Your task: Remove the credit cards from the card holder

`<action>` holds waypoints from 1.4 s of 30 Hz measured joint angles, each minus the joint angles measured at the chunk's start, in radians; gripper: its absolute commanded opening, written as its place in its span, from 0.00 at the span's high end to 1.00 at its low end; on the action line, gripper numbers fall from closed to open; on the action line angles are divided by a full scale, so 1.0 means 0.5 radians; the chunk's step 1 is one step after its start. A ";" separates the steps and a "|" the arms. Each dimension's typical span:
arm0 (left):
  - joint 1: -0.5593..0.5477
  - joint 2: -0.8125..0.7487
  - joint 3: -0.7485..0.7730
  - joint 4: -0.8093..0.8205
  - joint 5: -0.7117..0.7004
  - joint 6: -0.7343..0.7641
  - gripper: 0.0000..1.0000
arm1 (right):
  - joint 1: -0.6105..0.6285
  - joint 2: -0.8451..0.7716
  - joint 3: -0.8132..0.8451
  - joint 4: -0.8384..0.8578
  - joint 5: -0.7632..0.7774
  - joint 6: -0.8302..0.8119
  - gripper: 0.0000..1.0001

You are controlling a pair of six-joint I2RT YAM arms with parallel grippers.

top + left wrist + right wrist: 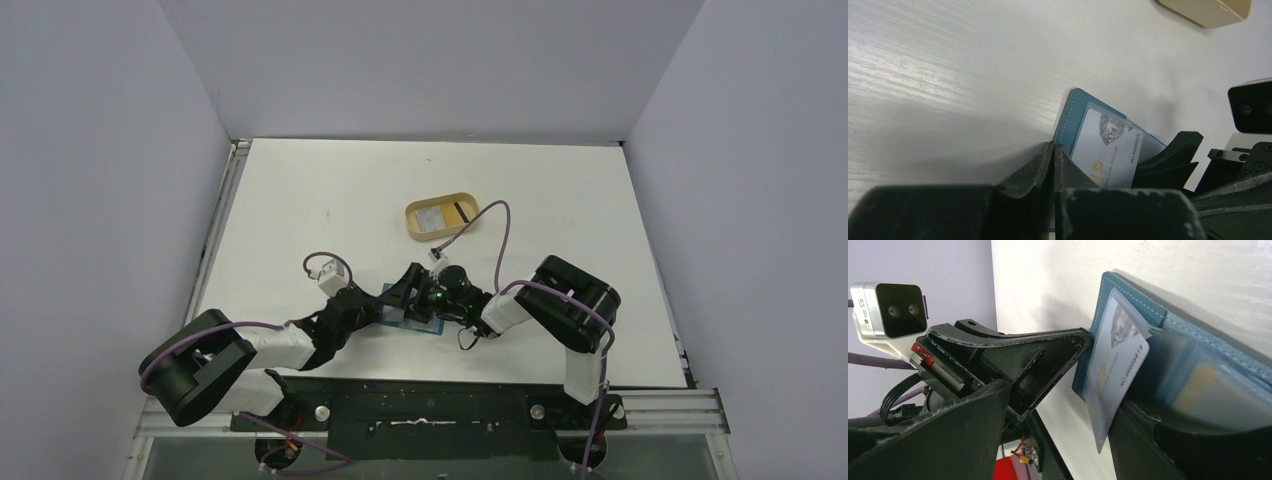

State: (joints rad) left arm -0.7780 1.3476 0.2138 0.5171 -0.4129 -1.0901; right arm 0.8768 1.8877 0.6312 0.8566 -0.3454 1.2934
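The teal card holder (424,325) lies open on the table between my two grippers. It also shows in the left wrist view (1075,115) and the right wrist view (1133,295). A silver-white card (1108,150) with gold print sticks partway out of its slot (1118,375). My left gripper (378,305) is shut on the holder's edge (1054,155). My right gripper (410,290) is open around the card's free end (1063,405). One of its fingers (1168,440) is over the holder. A whitish card (432,217) and a gold-tan card (458,212) lie in the tan tray.
The tan oval tray (412,222) stands behind the holder, near the table's middle; its corner shows in the left wrist view (1208,12). Something yellowish (1198,390) sits behind the holder's clear sleeves. Grey walls stand on three sides of the table.
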 measured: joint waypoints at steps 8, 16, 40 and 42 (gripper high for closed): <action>-0.001 -0.002 0.000 -0.006 -0.005 -0.004 1.00 | 0.017 0.015 0.058 -0.027 -0.031 0.002 0.32; -0.001 -0.002 0.000 -0.008 -0.007 -0.005 1.00 | 0.017 0.014 0.065 -0.027 -0.069 0.026 0.33; -0.018 -0.002 0.000 -0.007 0.015 -0.013 1.00 | -0.101 -0.394 -0.084 -0.739 -0.073 -0.311 0.52; -0.018 -0.002 0.000 -0.007 0.018 -0.014 1.00 | -0.137 -0.432 -0.076 -0.841 -0.073 -0.362 0.54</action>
State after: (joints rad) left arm -0.7868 1.3464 0.2138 0.5137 -0.4038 -1.0969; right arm 0.8082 1.6718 0.5934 0.4362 -0.3820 1.1126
